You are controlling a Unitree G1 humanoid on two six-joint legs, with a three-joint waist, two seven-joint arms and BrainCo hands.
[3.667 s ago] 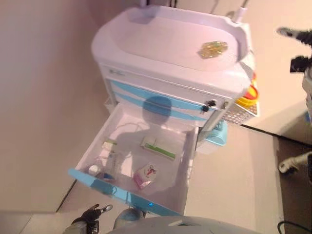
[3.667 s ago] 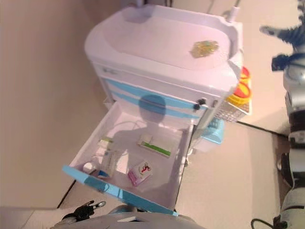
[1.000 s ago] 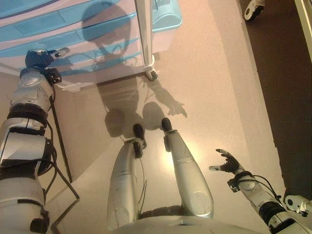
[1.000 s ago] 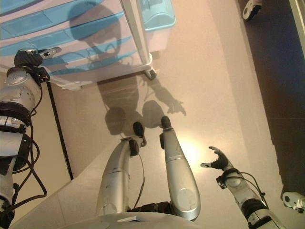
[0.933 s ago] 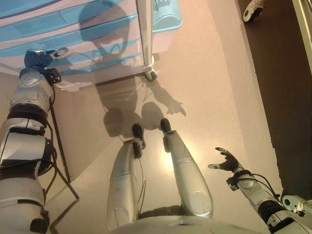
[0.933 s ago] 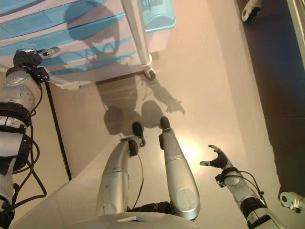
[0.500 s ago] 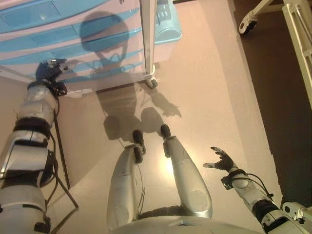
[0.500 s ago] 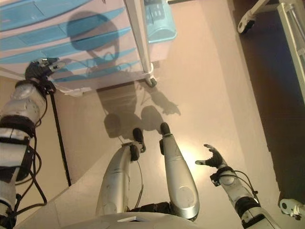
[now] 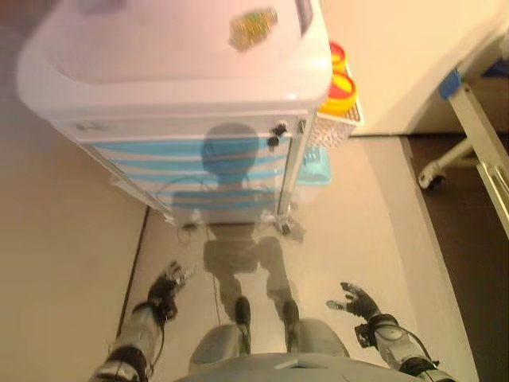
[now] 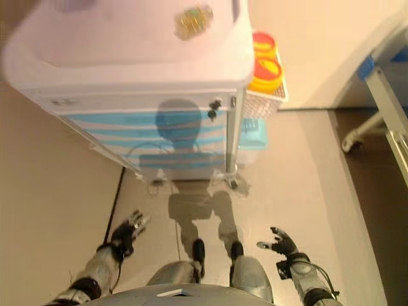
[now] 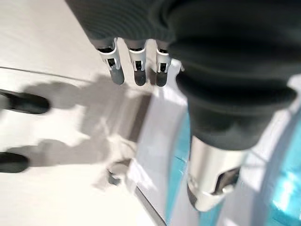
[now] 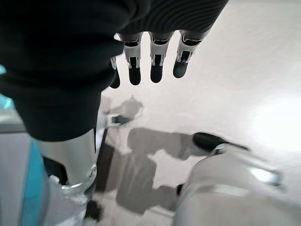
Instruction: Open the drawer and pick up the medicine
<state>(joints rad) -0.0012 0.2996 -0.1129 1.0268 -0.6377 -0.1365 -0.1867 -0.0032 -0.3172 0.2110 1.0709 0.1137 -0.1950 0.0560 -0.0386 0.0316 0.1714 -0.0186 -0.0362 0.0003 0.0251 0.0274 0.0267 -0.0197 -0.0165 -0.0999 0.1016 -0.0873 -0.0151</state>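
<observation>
The cart (image 9: 183,87) is standing in front of the robot with all its blue drawers (image 9: 207,171) shut, so the medicine is not showing anywhere; it is probably hiding inside a drawer, but I cannot tell which one. The left hand (image 9: 169,284) is hanging low over the floor (image 9: 358,207) with its fingers straight and loose, holding nothing. The right hand (image 9: 355,302) is also hanging low, fingers spread and a little bent, holding nothing. Both hands are sitting well apart from the cart, so a reach could go wrong: a hand could be bumping the cart's front, or grabbing a wrong drawer, because the drawers are looking so alike. The cart is sitting on wheels, so a pull might be rolling it instead of sliding a drawer out. The eye views are showing the cart top with a small yellowish thing (image 9: 254,18) on it and yellow tubs (image 9: 339,79) in a side basket. The wrist views are not showing those; the left wrist view is showing the blue cart bottom up close.
</observation>
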